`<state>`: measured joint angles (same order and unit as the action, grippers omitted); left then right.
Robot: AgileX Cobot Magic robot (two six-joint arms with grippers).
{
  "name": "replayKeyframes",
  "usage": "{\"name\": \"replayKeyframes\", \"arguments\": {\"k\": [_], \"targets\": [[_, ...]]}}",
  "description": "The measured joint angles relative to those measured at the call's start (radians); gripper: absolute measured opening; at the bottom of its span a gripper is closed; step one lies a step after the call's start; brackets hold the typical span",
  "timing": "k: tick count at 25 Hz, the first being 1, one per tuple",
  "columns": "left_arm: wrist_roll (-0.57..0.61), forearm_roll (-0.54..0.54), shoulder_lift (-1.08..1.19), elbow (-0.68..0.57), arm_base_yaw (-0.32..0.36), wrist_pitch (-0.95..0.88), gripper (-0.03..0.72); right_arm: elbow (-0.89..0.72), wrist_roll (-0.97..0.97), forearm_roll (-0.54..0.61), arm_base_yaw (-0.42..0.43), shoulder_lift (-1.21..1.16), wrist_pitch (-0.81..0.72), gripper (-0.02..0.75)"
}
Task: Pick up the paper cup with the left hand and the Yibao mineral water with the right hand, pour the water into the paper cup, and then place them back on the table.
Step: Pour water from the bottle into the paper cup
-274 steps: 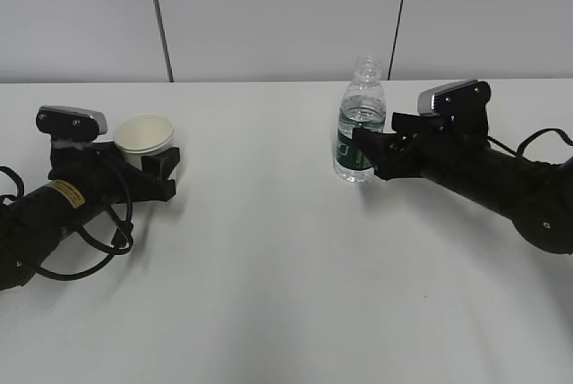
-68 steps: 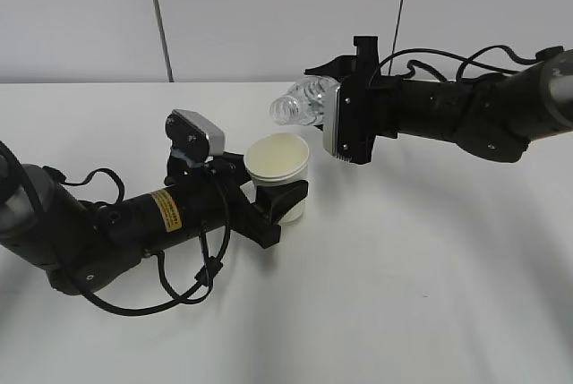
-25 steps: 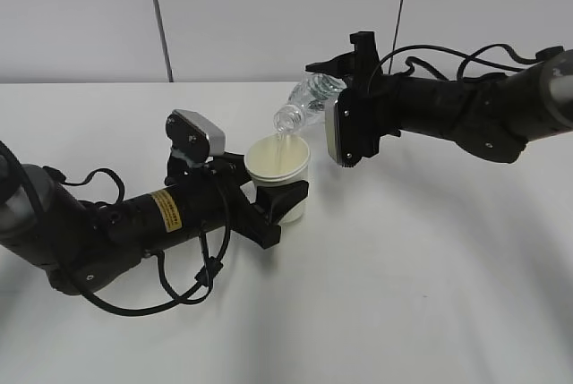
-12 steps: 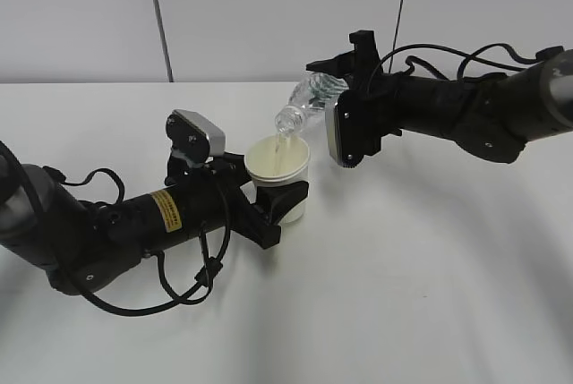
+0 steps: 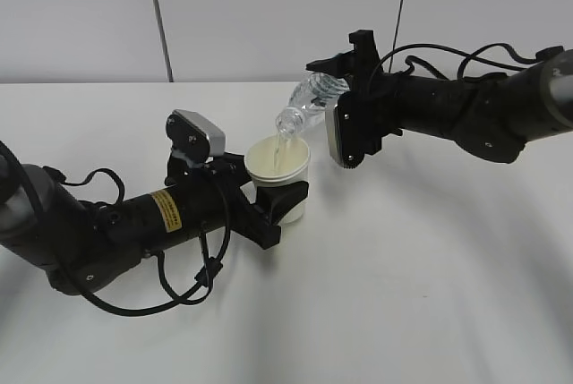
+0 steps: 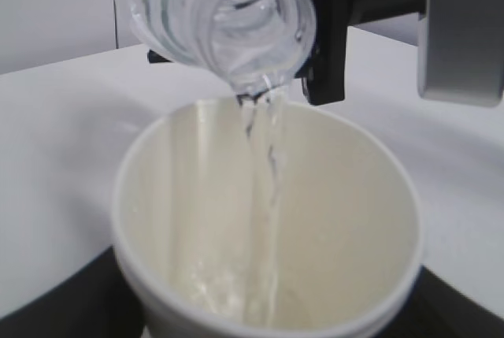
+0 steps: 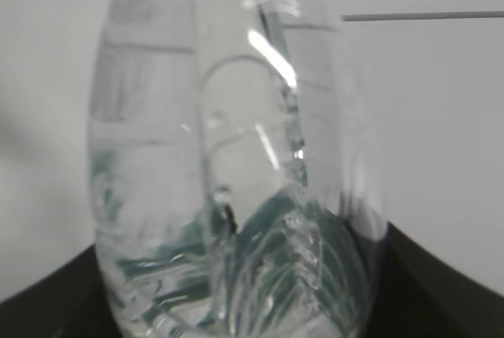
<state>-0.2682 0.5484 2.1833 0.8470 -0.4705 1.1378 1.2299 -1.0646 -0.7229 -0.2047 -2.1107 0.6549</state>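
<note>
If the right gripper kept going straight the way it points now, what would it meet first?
Probably the paper cup: the right gripper points left and slightly down, tilting the bottle mouth just above the cup's rim. Depth is uncertain; it might pass just above.

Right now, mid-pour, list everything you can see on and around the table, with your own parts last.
paper cup: one, cream-white, upright, held above the table near its middle, catching the stream.
Yibao mineral water: one, clear bottle, uncapped, tilted mouth-down over the cup, water running out.
table: one, white, under everything.
wall panels: pale grey with dark seams, behind the table.
left end effector: one, black, closed around the cup's lower half; its arm has a yellow sticker.
right end effector: one, black, gripping the bottle's body, reaching in from the right.
</note>
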Motion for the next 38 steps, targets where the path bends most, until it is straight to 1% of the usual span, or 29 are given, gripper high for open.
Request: {"name": "replayKeyframes", "arguments": {"k": [38], "targets": [[0.000,0.001,0.000,0.000,0.000,-0.004,0.443,0.000,-0.020,0.002,0.000,0.000,0.000,0.491]]}}
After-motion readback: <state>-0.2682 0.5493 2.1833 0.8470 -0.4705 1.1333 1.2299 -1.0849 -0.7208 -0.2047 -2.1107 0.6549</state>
